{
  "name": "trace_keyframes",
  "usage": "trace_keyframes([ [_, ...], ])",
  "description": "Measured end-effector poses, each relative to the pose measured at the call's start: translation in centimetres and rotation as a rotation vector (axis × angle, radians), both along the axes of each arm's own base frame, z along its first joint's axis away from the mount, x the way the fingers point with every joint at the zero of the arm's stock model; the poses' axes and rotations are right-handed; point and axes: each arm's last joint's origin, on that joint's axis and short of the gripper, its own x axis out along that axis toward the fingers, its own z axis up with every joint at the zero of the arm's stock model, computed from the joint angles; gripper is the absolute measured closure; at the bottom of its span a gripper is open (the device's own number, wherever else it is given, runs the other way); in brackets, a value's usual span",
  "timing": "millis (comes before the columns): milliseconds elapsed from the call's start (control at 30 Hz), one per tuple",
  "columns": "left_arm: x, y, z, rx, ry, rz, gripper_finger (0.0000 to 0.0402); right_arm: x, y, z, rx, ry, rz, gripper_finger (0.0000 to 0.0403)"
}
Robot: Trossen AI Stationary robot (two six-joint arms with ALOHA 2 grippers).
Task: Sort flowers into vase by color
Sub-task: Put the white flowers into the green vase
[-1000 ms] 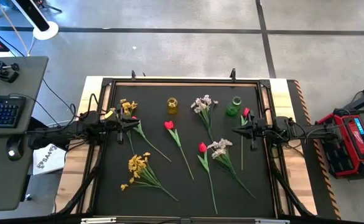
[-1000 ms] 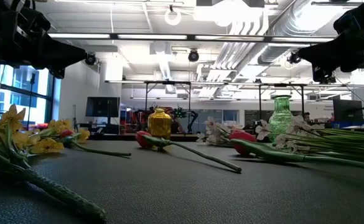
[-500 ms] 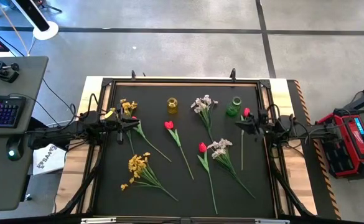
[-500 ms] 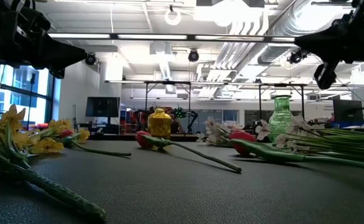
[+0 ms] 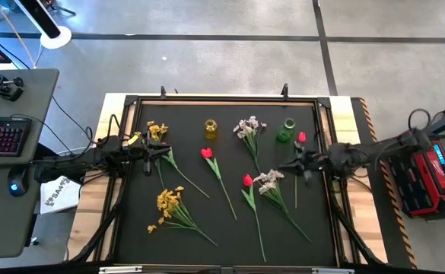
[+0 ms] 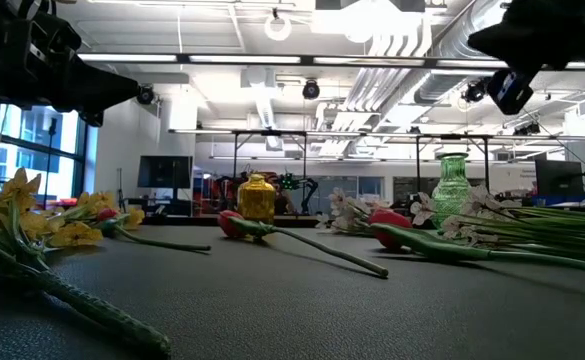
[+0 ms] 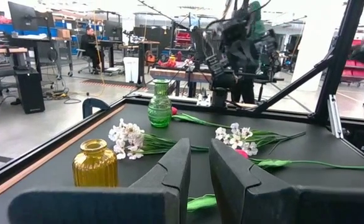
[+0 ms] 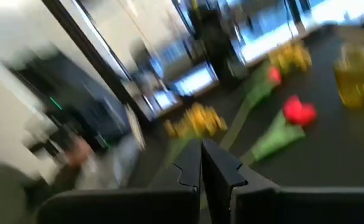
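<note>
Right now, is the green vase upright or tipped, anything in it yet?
Upright and empty. The green vase stands on its base in the left wrist view, with no stem in its neck; all flowers lie flat on the mat.

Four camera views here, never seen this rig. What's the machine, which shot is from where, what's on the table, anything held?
It is a two-armed robot at a black table. One picture looks straight down, one looks level across the tabletop, and one sits on each wrist, looking past that arm's own fingers.

The left hand hovers at the table's left, fingers slightly apart, holding nothing that I can see. The right hand is over the right side, shut and empty.

Lying loose: red tulips, white sprays and yellow sprays. A yellow vase and a green vase stand at the far edge, both without flowers.
</note>
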Motion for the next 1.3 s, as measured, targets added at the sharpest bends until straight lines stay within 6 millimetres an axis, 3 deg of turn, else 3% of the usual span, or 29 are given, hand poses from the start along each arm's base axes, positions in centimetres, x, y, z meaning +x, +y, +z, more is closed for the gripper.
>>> trace_keyframes([
  [233,0.0,0.0,0.0,-0.002,0.0,0.0,0.0356,5.0,3.2,4.1,0.003,0.515,-0.02,0.0401],
  [367,0.0,0.0,0.0,-0.035,-0.006,-0.001,0.0356,7.9,5.9,5.2,0.061,0.773,-0.008,0.0383],
  [633,0.0,0.0,0.1,-0.021,-0.014,-0.001,0.0356,11.6,10.6,4.2,0.199,1.274,-0.045,0.0261],
  [833,0.0,0.0,0.1,-0.05,-0.017,-0.001,0.0356,11.4,12.0,-0.1,0.178,1.42,-0.076,0.0197],
  [1033,0.0,0.0,0.0,-0.052,-0.013,-0.005,0.0356,9.6,12.8,-4.4,0.31,1.44,-0.128,0.0197],
  [1300,0.0,0.0,0.0,-0.054,-0.01,-0.005,0.0356,7.6,12.8,-6.7,0.315,1.5,-0.195,0.02],
])
